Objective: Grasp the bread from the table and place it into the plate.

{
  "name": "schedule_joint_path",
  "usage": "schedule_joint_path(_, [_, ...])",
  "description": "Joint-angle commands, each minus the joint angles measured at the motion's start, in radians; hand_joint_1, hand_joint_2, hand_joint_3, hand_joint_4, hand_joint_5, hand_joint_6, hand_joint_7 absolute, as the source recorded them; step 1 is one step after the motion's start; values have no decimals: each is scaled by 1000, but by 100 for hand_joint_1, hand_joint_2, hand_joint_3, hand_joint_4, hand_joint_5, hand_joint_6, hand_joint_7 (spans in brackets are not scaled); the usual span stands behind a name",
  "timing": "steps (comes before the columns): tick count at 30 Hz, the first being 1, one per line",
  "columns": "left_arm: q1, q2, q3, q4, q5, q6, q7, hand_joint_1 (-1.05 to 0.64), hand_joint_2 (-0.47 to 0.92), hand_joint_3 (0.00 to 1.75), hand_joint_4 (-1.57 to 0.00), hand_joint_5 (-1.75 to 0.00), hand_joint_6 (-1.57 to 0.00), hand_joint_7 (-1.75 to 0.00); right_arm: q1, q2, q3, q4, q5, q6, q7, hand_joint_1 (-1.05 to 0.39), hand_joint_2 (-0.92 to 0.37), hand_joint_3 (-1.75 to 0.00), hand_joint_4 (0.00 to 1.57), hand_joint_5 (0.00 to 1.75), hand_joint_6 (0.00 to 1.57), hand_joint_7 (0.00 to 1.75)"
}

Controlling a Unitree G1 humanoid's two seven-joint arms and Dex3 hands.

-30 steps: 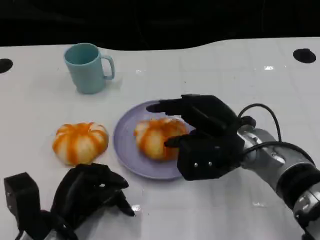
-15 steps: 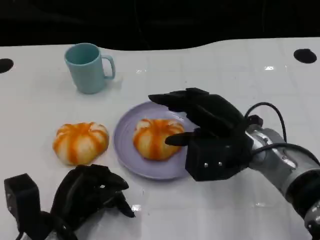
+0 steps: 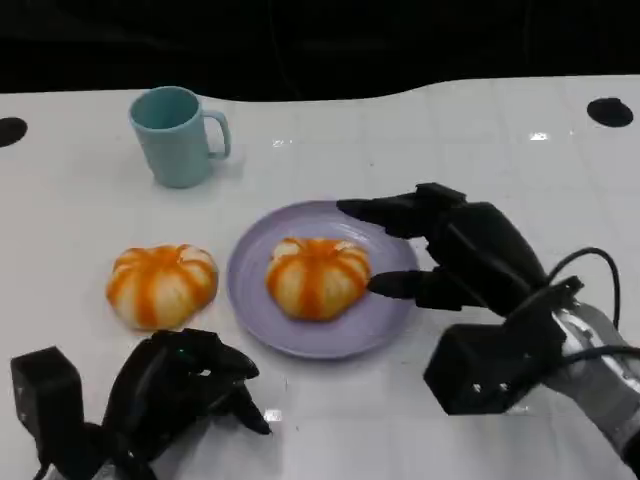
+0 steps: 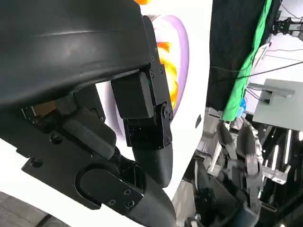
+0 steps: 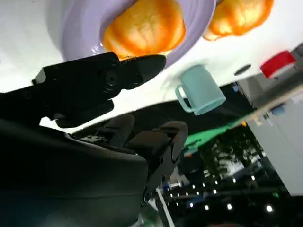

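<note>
**A:** Head view first: one bread (image 3: pixel 318 277) sits on the purple plate (image 3: pixel 262 325), squarely inside the rim. The right hand (image 3: pixel 455 260) is beside it, fingers spread apart and holding nothing, one fingertip just short of the bun's side.

**B:** And a second bread (image 3: pixel 161 285) lies on the white table (image 3: pixel 90 200), just beside the plate. The left hand (image 3: pixel 180 385) hovers near the table edge, fingers curled in with nothing in them. A teal mug (image 3: pixel 177 135) stands well apart at the back.

**A:** The risk, I'd say, is that near fingertip. If the right hand swings sideways, it could nudge the bun off centre or drag the plate along.

**B:** The left hand is close to the other bun too; a careless lift might knock it.

**A:** Left wrist view: black shell up close, with a slice of the plate and an orange sliver of bread (image 4: pixel 166 71) past it. Finger spread there, I cannot tell.

**B:** Right wrist view: the plated bread (image 5: pixel 144 26) seen close, glossy orange, rounded, ribbed like a small pumpkin with paler seams. The second bun (image 5: pixel 241 16) and the mug (image 5: pixel 201 94) lie beyond.

**A:** The right hand's fingertips (image 5: pixel 142 66) point at the plate rim, apart from the bun. It looks ribbed and domed, so I'd judge it could roll if bumped.
</note>
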Motion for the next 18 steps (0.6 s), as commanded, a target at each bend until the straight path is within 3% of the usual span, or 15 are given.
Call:
schedule_joint_path(1, [-5, 9, 6, 7, 1, -6, 5, -105, 73, 0, -157, -59, -157, -20, 72, -55, -34, -69, 17, -59, -17, -16, -91, -4, 74, 97, 94, 32])
schedule_joint_path(6, [-7, 7, 6, 9, 1, -8, 6, -105, 73, 0, -157, -59, -157, -20, 155, -108, -73, -134, 54, -128, 9, -10, -89, -9, 85, 134, 108, 48])
schedule_joint_path(7, [-8, 7, 6, 9, 1, -8, 5, -105, 73, 0, -157, -59, -157, -20, 175, -119, -82, -151, 67, -133, 23, -9, -83, -25, 87, 144, 106, 62])
schedule_joint_path(8, [-8, 7, 6, 9, 2, -8, 5, -105, 73, 0, -157, -59, -157, -20, 189, -126, -88, -163, 76, -133, 34, -8, -70, -55, 88, 148, 102, 73])
schedule_joint_path(10, [-8, 6, 6, 7, 0, -5, 4, -105, 73, 0, -157, -59, -157, -20, 232, -147, -105, -208, 87, -121, 63, -8, -51, -97, 89, 153, 98, 88])
schedule_joint_path(11, [-9, 6, 6, 6, 0, -4, 3, -105, 73, 0, -157, -59, -157, -20, 253, -155, -112, -229, 98, -114, 83, -8, -48, -107, 89, 155, 97, 92])
schedule_joint_path(15, [-10, 7, 5, 9, 1, -6, 0, -105, 73, 0, -157, -59, -157, -20, 319, -182, -142, -287, 110, -123, 111, -9, -46, -119, 89, 166, 94, 108])
schedule_joint_path(18, [-10, 7, 4, 9, 1, -7, -3, -105, 73, 0, -157, -59, -157, -20, 362, -187, -159, -317, 107, -125, 115, -11, -42, -128, 90, 173, 85, 133])
